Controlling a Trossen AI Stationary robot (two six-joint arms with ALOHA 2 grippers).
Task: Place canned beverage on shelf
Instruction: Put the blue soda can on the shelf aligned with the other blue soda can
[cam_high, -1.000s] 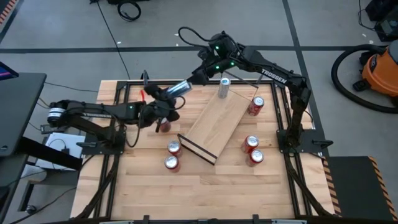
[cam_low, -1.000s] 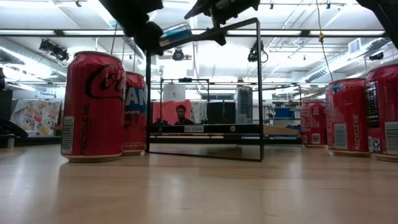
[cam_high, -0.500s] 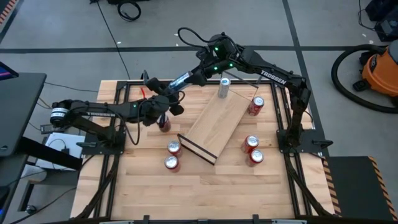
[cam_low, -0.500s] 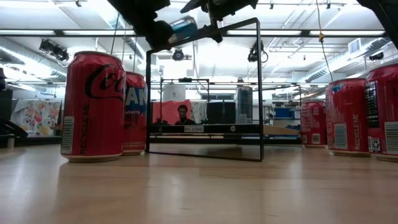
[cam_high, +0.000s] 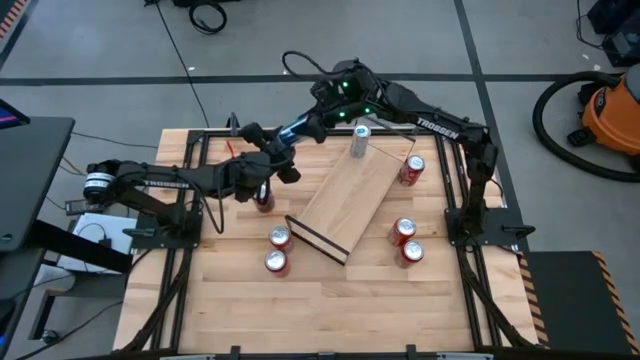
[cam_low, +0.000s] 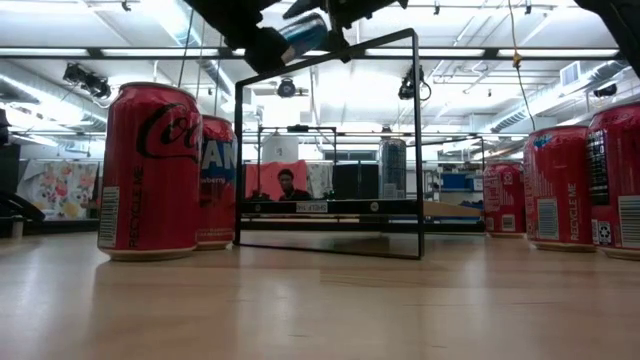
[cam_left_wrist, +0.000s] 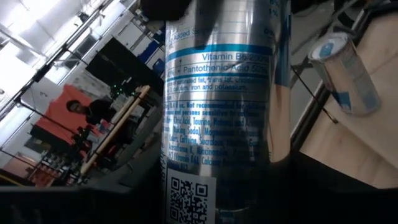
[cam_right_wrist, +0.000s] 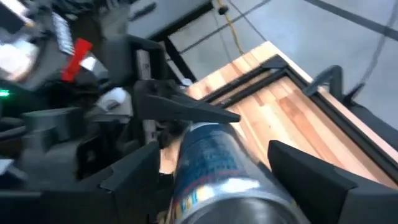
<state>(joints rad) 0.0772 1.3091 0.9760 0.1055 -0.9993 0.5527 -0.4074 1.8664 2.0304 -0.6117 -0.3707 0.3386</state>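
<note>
The shelf lies diagonally on the table, a silver can upright at its far end. Above its left, the blue-silver can is tilted, left gripper clamping one end, right gripper straddling the other, grip indeterminate. Red cans flank the shelf

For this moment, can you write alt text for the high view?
Above the table's far left, both arms meet at a silver-blue can, held by the left tool with the right tool around it. A second silver can stands on the shelf, red cans around.
</note>
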